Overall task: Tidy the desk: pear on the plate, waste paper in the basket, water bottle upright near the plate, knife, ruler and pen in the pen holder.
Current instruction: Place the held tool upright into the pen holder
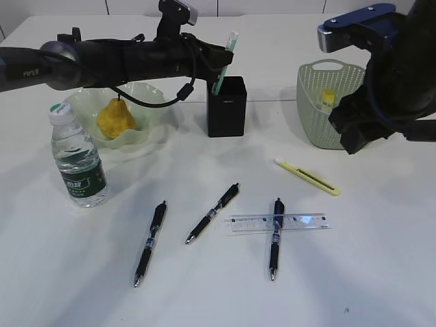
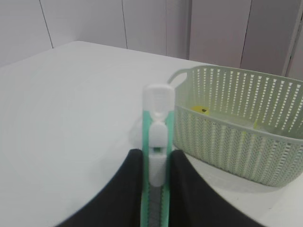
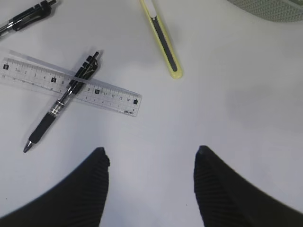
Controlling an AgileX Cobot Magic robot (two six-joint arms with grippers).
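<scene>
White desk [image 1: 381, 272], matte, pale panelled wall behind. Left gripper [image 2: 155, 189] clamps a green utility knife [image 2: 155, 142] above the pen holder [image 1: 226, 105]. Right gripper [image 3: 151, 163] spread, holding nothing, over bare desk near the basket. Pear [image 1: 116, 117] on plate [image 1: 146, 95]; water bottle [image 1: 76, 157] upright beside it.

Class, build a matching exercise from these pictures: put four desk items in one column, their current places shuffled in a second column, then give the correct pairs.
Items
1. lumpy yellow-orange pear
2. clear plastic ruler
3. green-and-white utility knife
4. small clear water bottle with white cap

Places
A. gripped between the left gripper's fingers
B. upright on the white desk, near the plate
C. on the wavy pale green plate
D. lying across a black pen

Pairs: 1-C, 2-D, 3-A, 4-B
</scene>
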